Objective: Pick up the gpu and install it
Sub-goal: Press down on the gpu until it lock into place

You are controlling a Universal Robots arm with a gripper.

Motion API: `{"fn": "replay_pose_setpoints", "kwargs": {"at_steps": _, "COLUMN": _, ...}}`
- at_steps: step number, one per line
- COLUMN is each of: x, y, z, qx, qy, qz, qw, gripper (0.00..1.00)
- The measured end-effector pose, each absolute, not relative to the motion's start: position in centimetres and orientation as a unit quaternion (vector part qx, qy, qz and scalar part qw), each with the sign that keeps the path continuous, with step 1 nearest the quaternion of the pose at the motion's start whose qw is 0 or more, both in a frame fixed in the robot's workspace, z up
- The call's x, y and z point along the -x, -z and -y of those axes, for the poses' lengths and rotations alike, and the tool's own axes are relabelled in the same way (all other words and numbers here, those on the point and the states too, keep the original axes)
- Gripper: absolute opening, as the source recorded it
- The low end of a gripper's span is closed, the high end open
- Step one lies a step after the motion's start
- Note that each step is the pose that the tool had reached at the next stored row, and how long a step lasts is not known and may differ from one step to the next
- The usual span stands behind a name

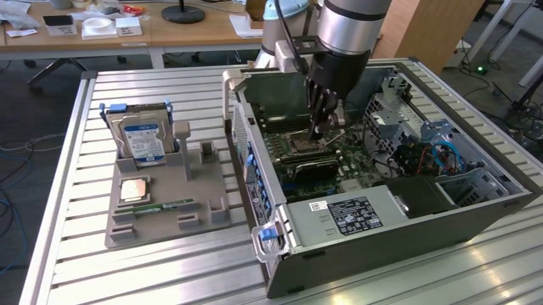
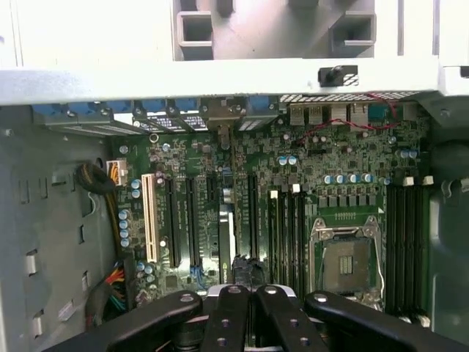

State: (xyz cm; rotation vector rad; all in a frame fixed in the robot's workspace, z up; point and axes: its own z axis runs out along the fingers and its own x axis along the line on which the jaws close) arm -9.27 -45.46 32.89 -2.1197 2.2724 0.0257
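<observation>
The gpu [image 1: 312, 167] is a thin black card standing on edge in a slot of the motherboard, inside the open computer case [image 1: 475, 210]. In the wrist view the gpu [image 2: 224, 235] shows edge-on as a dark strip running from the case's rear wall toward my fingers [image 2: 220, 315]. My gripper [image 1: 318, 132] reaches down into the case and hangs a little above the board, near the CPU socket [image 2: 344, 264] and over the card's inner end. The gripper [image 2: 246, 275] is shut, with nothing visibly between its fingers. Whether it touches the card I cannot tell.
A grey holder tray [image 1: 170, 216] lies on the slatted table at the exterior view's left. It carries a silver hard drive [image 1: 142, 141], a CPU chip [image 1: 134, 189] and a green memory stick [image 1: 161, 207]. The power supply [image 1: 348, 216] and a drive cage [image 1: 398, 114] crowd the case.
</observation>
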Motion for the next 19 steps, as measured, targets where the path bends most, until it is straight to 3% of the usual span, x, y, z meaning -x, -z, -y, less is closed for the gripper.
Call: {"fn": "replay_pose_setpoints", "kwargs": {"at_steps": 19, "x": 8.79, "y": -33.59, "z": 45.45, "qx": 0.682, "qy": -0.008, "qz": -0.731, "qw": 0.017, "gripper": 0.11}}
